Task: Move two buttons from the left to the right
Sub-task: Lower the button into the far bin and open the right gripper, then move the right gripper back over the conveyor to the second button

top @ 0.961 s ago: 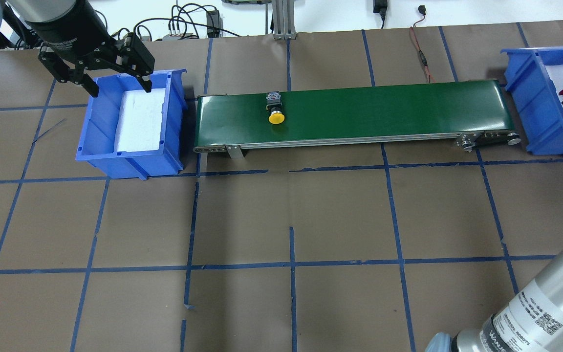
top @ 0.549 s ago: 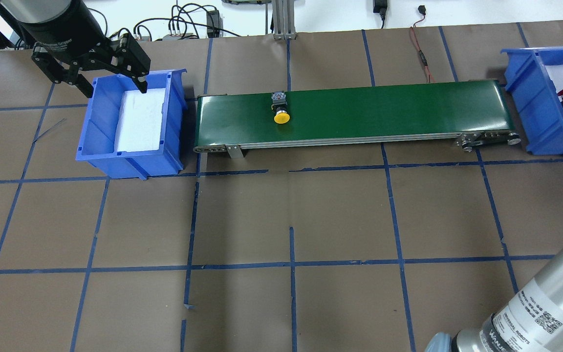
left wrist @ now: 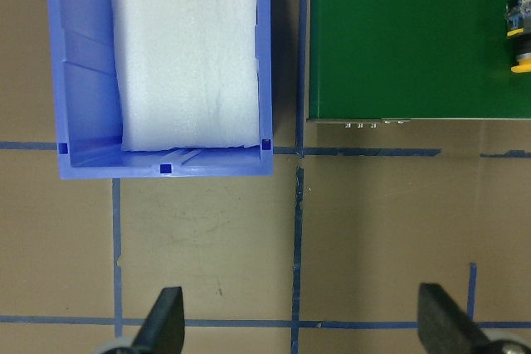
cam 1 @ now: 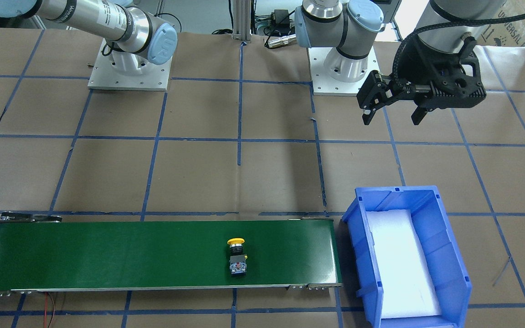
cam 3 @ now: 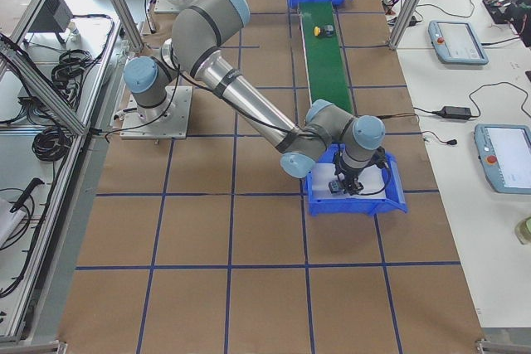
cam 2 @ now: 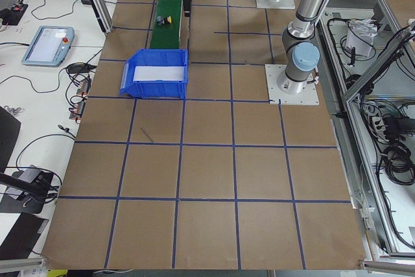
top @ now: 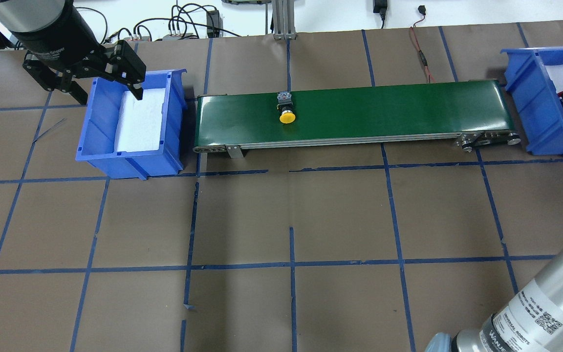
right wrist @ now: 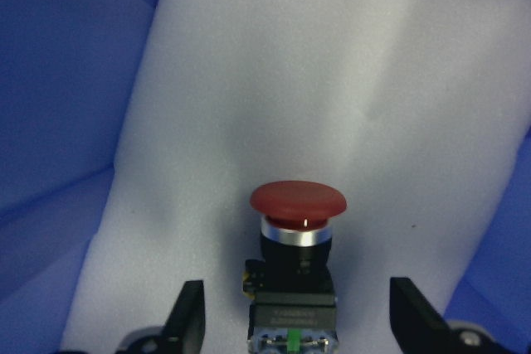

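The yellow button [top: 287, 116] lies on its side on the green conveyor belt [top: 384, 107], left of the middle; it also shows in the front view [cam 1: 236, 242] and the left wrist view [left wrist: 523, 62]. The red button [right wrist: 299, 201] lies on white foam in the right blue bin [top: 530, 98]. My right gripper [right wrist: 300, 325] is open just above it, fingers [right wrist: 187, 312] apart from it on either side. My left gripper [top: 108, 93] is open and empty, above the back left corner of the left blue bin [top: 93, 122].
The left bin [cam 1: 449, 241] is lined with white foam. Cables and a metal post [top: 281, 19] lie beyond the table's far edge. Blue tape lines grid the brown table. My right arm's tube [top: 530, 313] crosses the overhead view's near right corner.
The yellow button has ridden the belt a little to the right. My left gripper has barely moved, still open. My right gripper opened wider in the right bin.
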Controlling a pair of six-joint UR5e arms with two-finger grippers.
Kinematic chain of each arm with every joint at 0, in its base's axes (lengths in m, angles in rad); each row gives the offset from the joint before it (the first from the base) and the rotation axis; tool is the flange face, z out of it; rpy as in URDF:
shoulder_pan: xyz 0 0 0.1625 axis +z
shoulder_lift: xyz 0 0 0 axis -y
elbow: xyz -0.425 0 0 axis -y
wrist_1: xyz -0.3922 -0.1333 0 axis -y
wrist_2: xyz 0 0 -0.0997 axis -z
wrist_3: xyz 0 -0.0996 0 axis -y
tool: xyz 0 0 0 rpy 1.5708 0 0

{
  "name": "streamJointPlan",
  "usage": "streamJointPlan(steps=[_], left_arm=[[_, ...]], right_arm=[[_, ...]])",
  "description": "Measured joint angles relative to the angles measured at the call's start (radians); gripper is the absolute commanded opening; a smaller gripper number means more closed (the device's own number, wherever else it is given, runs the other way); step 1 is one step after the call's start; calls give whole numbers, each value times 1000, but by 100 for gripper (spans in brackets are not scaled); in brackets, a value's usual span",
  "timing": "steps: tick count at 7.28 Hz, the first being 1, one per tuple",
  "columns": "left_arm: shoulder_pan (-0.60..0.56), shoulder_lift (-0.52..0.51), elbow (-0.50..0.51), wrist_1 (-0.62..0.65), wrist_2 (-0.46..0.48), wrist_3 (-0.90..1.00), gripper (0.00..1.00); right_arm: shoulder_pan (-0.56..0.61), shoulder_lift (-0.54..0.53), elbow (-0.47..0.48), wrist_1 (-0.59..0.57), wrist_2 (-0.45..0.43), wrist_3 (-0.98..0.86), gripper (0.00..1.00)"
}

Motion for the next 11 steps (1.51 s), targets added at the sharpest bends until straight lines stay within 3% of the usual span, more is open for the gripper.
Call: streamJointPlan(steps=[6,8,11], left_arm=[[8,-3,-14,48,57,2,100],[9,-4,-14,48,57,3,100],[12,-5,-14,48,57,4,100]], right_arm=[[53,-123,-39,65,17,3,78],[151,-151,-37,60,30,38,78],[322,-152,-24,57,33,282,78]])
